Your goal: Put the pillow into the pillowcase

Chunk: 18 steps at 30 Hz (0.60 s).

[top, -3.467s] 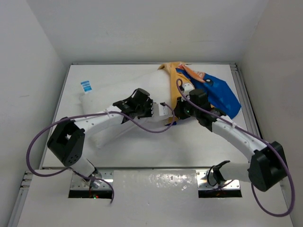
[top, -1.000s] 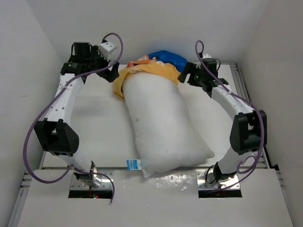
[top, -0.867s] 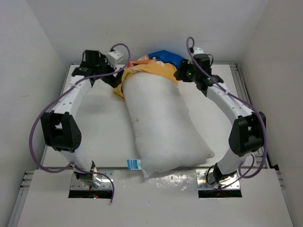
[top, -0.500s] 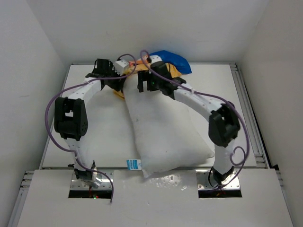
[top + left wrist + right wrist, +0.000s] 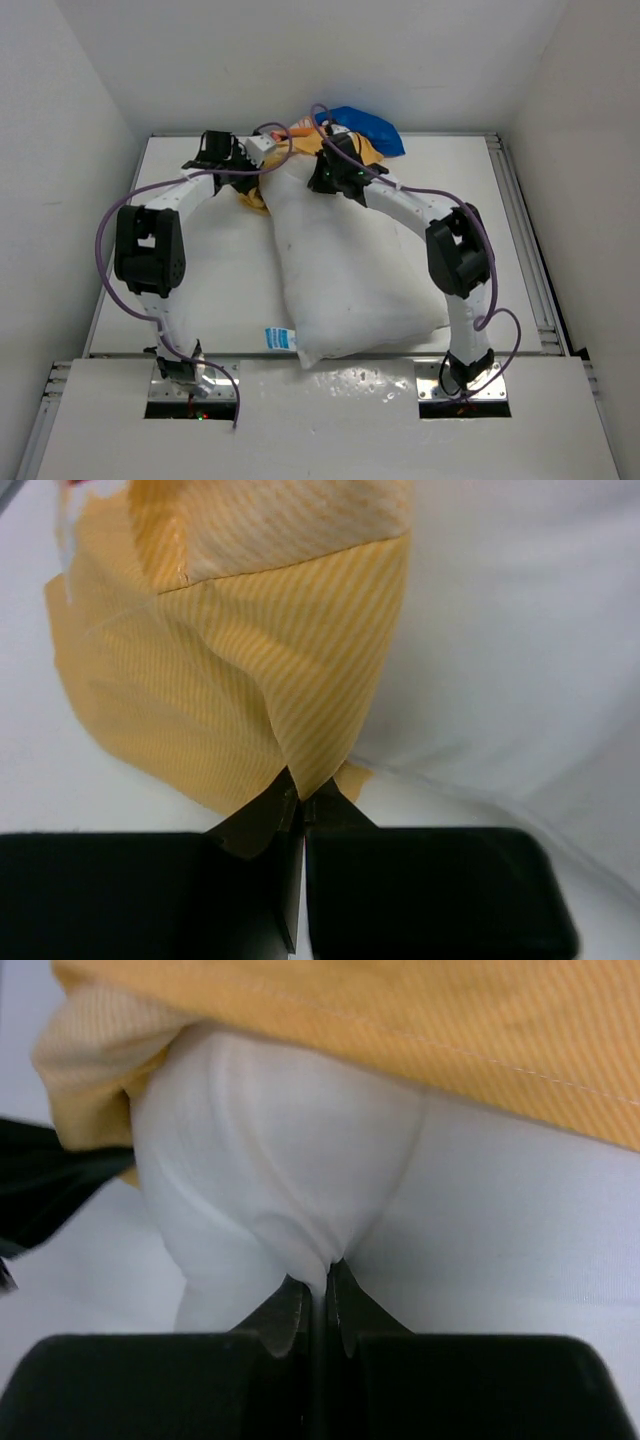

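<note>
Pinching hem of pillowcase (image 5: 230, 670) with left gripper (image 5: 302, 810) and far end of pillow (image 5: 290, 1140) with right gripper (image 5: 322, 1290), best followed by drawing that hem slowly over the pillow, neither grip slackening.

Pillow (image 5: 350, 270) x1, pillowcase (image 5: 370, 126) x1, table (image 5: 220, 285) x1; grippers x2: L gripper (image 5: 300, 800), R gripper (image 5: 322, 1295).

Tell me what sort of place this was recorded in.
Probably a lab test cell, not a home: bare white walls box in a white table, with the left arm and right arm bolted at its near edge.
</note>
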Available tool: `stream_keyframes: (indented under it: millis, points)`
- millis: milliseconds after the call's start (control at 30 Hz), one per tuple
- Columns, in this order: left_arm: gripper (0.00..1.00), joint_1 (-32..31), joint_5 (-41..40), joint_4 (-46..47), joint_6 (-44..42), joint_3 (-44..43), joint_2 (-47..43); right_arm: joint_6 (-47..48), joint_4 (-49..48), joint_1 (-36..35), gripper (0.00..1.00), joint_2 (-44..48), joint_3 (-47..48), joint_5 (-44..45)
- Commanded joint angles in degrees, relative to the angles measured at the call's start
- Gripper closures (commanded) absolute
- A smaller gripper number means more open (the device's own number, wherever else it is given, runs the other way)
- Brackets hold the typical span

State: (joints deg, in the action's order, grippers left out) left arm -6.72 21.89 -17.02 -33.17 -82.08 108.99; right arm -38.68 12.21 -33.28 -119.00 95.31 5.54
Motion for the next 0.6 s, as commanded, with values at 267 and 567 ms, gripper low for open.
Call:
stream_keyframes:
  millis: [267, 567]
  points:
    - [1.0, -0.1, 14.4, -37.4, -38.8, -3.3, -12.7, -21.6, -30.1, 5.7, 1.0, 14.2, -16.5, 19.3]
    - [0.59, 0.9, 21.4, -42.1, -43.2, 2.7, -13.8, -22.5, -28.4, 0.0, 1.0, 10.2, -18.6, 19.0]
